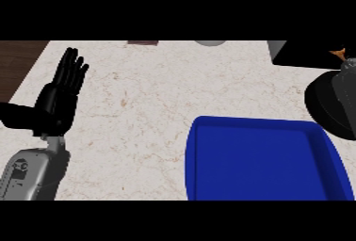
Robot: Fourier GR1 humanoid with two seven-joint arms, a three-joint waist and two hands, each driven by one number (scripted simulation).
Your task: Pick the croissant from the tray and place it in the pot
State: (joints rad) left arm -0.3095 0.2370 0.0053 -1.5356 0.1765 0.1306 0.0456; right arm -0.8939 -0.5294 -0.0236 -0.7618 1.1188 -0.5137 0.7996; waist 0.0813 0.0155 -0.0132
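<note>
1. Fingers of the left hand (59, 96) stand straight and released at the worktop's (153, 94) left, holding nothing.
2. Blue tray (208, 160) lies lower right, its visible floor bare.
3. Black pot (330, 103) sits at the right edge; the croissant's tip shows at the top right, the right hand doesn't show.

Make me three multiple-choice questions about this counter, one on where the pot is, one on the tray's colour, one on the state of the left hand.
1. Where does the black pot show?
A. Inside the tray
B. At the view's right edge, by the tray's far right corner
C. Left of the tray

2. What colour is the tray?
A. Red
B. White
C. Blue

3. How is the left hand?
A. Open, fingers straight and pointing up
B. Curled round the pot
C. Pressed flat inside the tray

Answers:
1 B, the pot is cut off by the right edge, just past the tray's corner.
2 C, rim and floor are both blue.
3 A, it holds nothing, at the left over the counter.
</note>
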